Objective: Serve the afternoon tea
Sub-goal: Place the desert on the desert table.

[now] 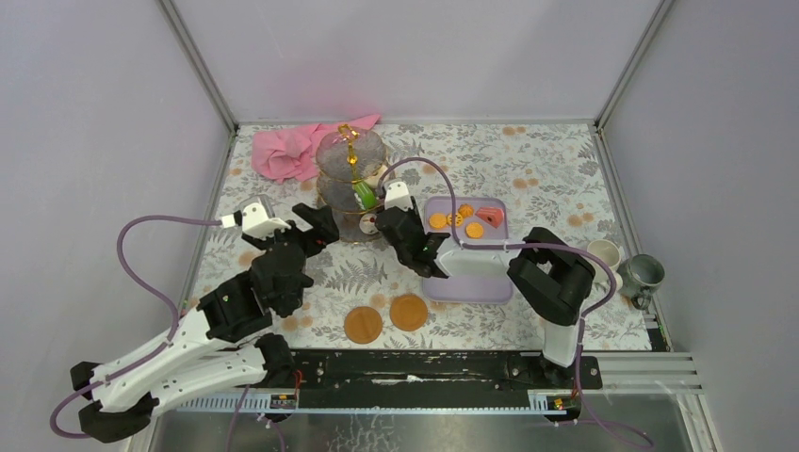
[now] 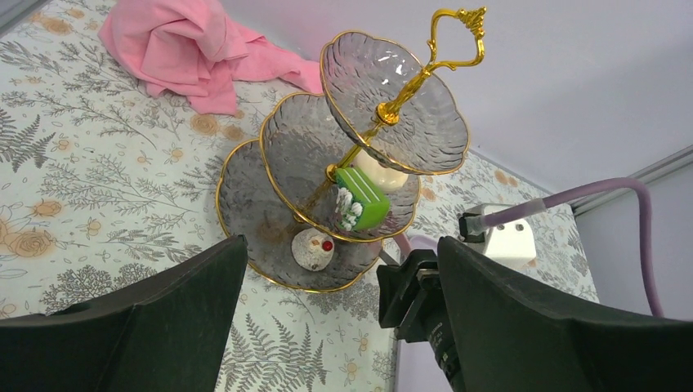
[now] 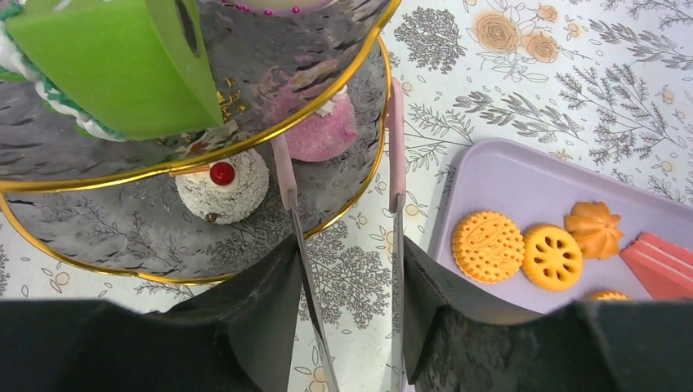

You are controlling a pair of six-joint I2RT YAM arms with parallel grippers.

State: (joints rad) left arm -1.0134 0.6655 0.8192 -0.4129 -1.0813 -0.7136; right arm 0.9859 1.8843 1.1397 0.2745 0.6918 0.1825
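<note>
A robot lab booth: blank grey walls [image 1: 85,113], metal posts [image 1: 200,66], a bolted mounting rail [image 1: 424,365].

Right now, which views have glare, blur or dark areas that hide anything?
Top external: even light, faint pink cast on the back wall behind the pink cloth. Left wrist: stand sharp, own fingers near-black. Right wrist: bright reflections on the stand's glass, green cake close and oversized, tongs crisp.

Pale lilac-grey walls [image 1: 94,141], metal corner posts [image 1: 200,66]; floral-printed table [image 1: 546,169], black rail [image 1: 424,367] along near edge
</note>
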